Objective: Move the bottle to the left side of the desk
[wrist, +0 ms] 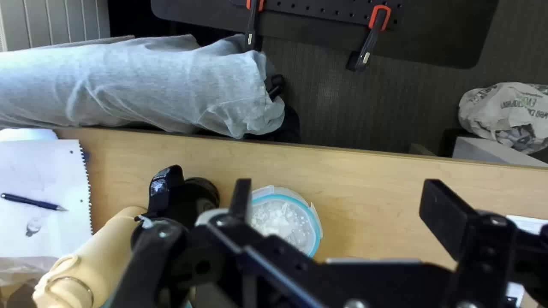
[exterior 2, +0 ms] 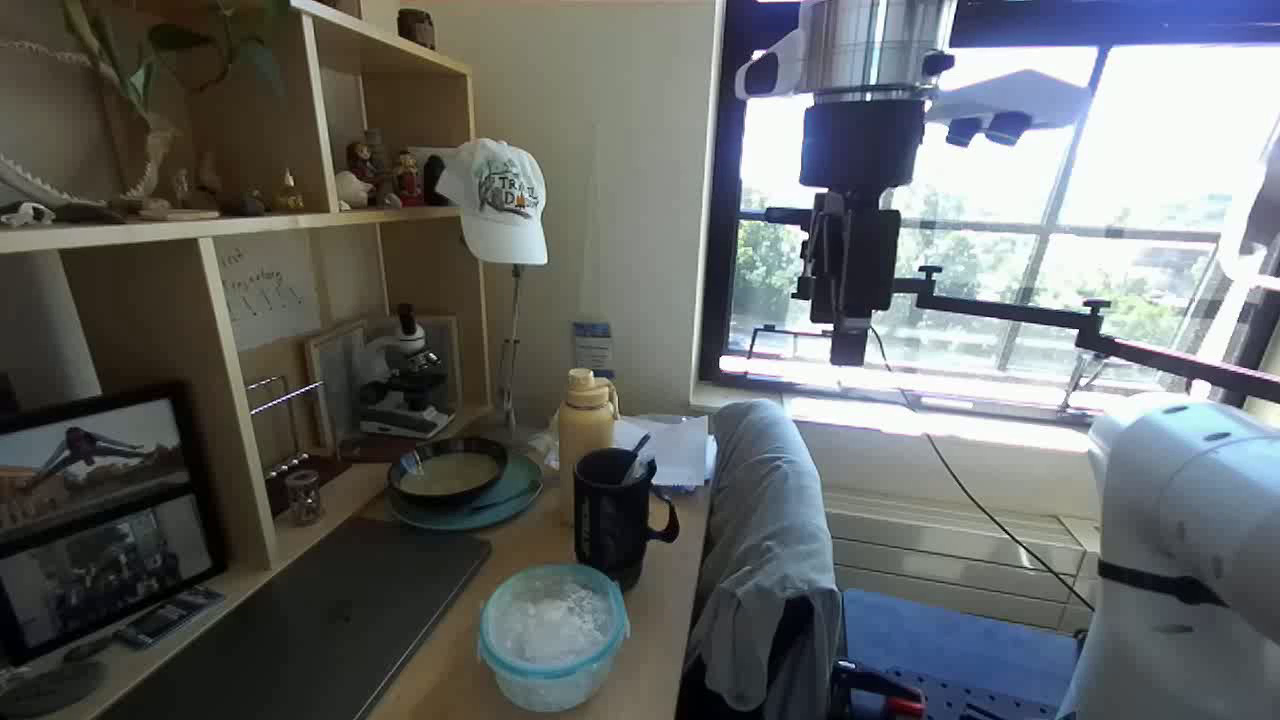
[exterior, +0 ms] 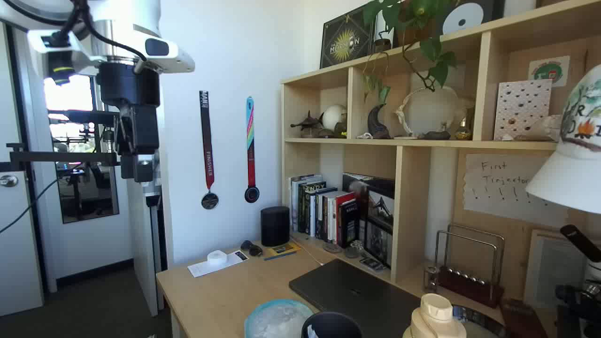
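Observation:
The cream bottle stands upright on the tan wooden desk, beside a black mug that hides part of its lower body. In an exterior view only the top of the bottle shows at the bottom edge. In the wrist view the bottle is at the lower left, partly covered by the gripper's finger. My gripper is open, with nothing between its fingers, high above the desk and away from the bottle. The gripper also shows in both exterior views, hanging downward.
The black mug and a teal-rimmed tub stand near the bottle. A dark flat mat or laptop lies before the shelf unit. A black bowl sits on a teal plate. A cloth-covered chair stands at the desk edge.

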Controlling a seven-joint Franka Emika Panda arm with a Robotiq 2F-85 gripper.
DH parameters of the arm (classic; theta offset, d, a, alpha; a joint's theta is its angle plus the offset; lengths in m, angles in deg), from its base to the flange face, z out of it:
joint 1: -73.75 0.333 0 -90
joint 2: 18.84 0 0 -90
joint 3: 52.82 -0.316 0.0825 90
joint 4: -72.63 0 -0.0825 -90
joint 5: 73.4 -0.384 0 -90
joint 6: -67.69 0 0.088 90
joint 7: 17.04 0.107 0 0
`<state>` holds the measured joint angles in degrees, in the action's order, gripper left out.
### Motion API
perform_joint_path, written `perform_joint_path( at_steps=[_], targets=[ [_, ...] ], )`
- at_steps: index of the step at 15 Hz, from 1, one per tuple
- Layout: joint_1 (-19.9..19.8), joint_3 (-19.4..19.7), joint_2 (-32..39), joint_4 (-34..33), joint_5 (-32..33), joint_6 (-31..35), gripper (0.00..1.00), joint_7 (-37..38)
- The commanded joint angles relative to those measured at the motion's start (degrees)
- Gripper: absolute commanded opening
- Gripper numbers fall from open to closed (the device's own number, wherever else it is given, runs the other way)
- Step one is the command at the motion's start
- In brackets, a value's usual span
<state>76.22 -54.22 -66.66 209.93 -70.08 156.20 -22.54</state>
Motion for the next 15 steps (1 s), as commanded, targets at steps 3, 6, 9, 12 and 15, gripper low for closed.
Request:
perform_joint_path(
  at_steps=[3, 6, 9, 12, 15],
  targets=[
    [0.41, 0.24, 0.1, -0.18, 0.18, -0.17, 1.0, 0.25],
    [-0.71, 1.81, 3.59, -1.36, 0.08, 3.09, 1.0, 0.83],
    [-2.65, 3.92, 8.1, -2.98, 0.65, 7.65, 1.0, 1.71],
    [-4.86, 5.95, 13.93, -5.97, 1.1, 12.24, 1.0, 2.09],
    [-7.08, 6.82, 19.95, -9.32, 2.39, 17.12, 1.0, 3.0]
  ],
)
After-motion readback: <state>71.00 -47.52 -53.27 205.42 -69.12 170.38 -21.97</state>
